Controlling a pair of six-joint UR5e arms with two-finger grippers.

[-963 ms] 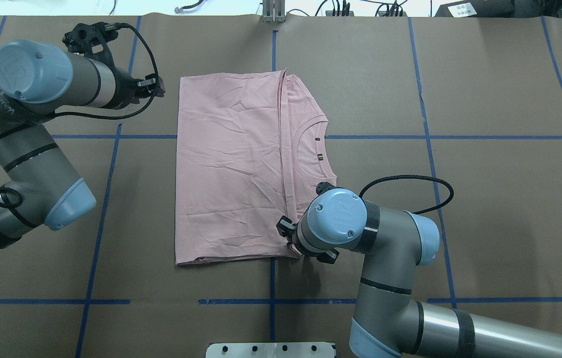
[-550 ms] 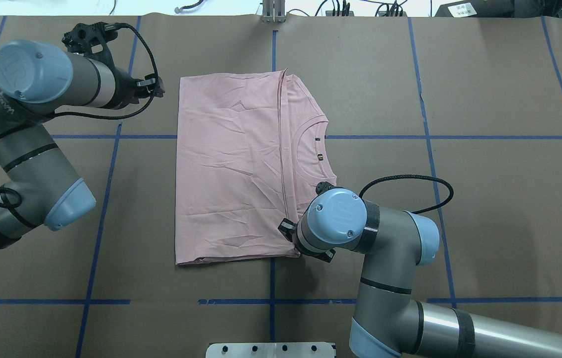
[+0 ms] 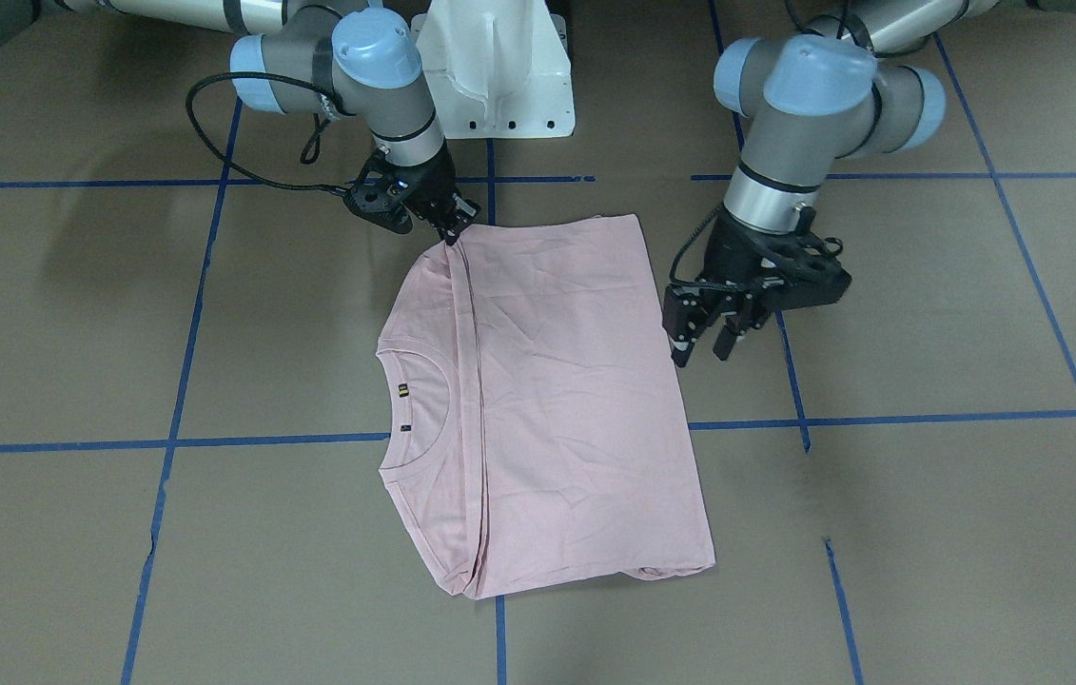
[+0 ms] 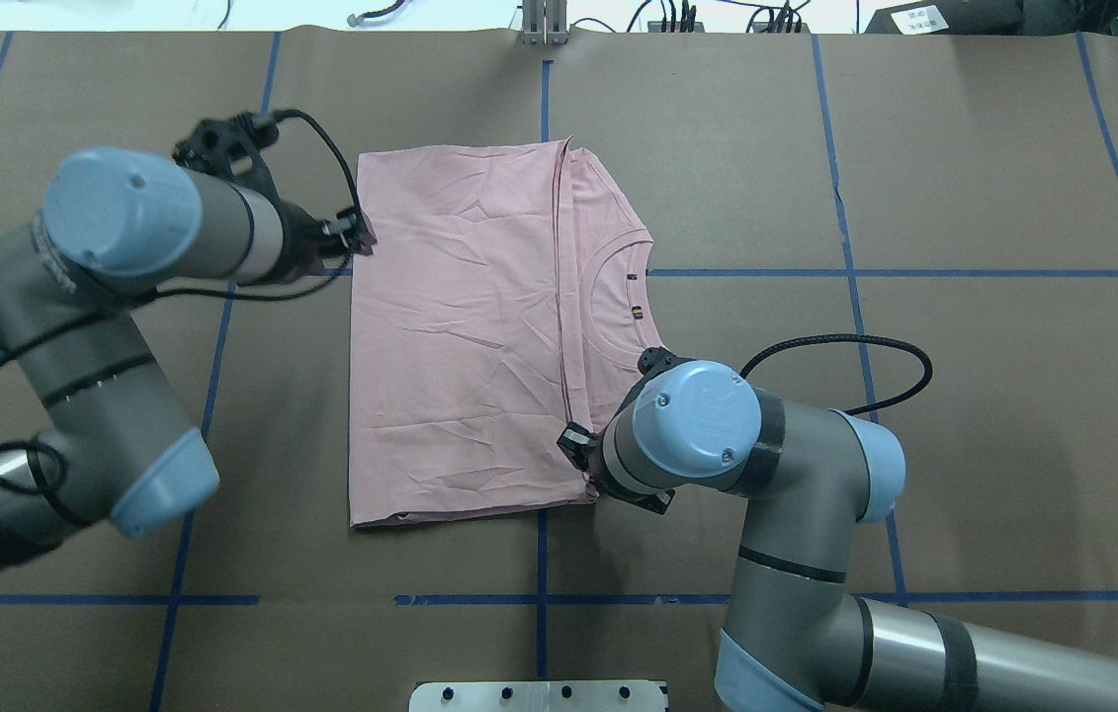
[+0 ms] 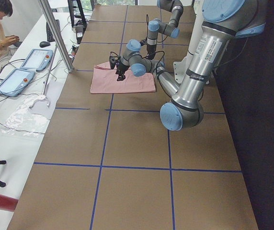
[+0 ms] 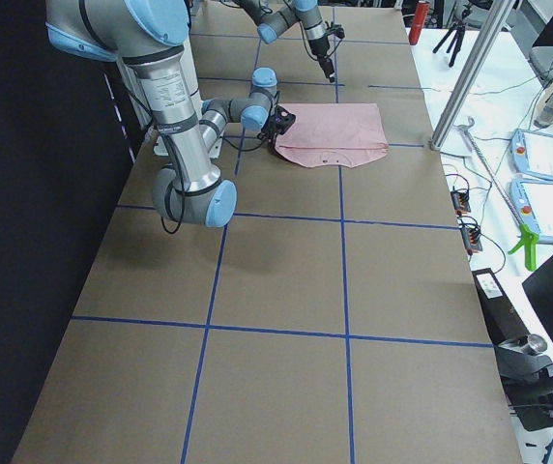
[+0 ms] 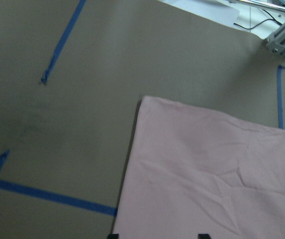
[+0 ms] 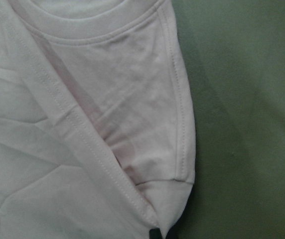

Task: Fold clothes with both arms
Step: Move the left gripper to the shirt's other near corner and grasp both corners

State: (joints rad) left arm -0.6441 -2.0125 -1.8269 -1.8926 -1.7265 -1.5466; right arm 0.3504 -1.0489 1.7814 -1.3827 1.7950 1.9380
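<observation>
Right gripper [image 3: 450, 228]: nearest to the robot's base. It sits on the near right corner of the T-shirt [image 4: 460, 326]. In the right wrist view the cloth runs into one dark fingertip, so you can take it as clenched on that sleeve corner.
Right arm, change: the gripper has closed on the cloth and risen a little. Compared with a second ago the wrist is only a little turned and shifted, and the corner is now slightly off the table [image 4: 964, 415].
T-shirt: it lies almost flat in the middle of the table, already folded once. A hem line runs across it just beside the neckline [image 3: 414, 400], which is on the robot's right side. No print shows on the visible side.
Left gripper [image 3: 701, 344]: further away, at the left edge of the T-shirt, about the middle of this edge. Its fingers stand apart and hold nothing.
Left arm, change: this is the larger change. A second ago it waited near the far left corner, apart from the cloth; now it has come nearer and inward, to the edge itself.
Meaning for the task: I judge that the next fold is in preparation; one side is pinched and the other is not yet gripped.
Watch: whether the left gripper takes all the layers of the edge, because you cannot see its height clearly.
</observation>
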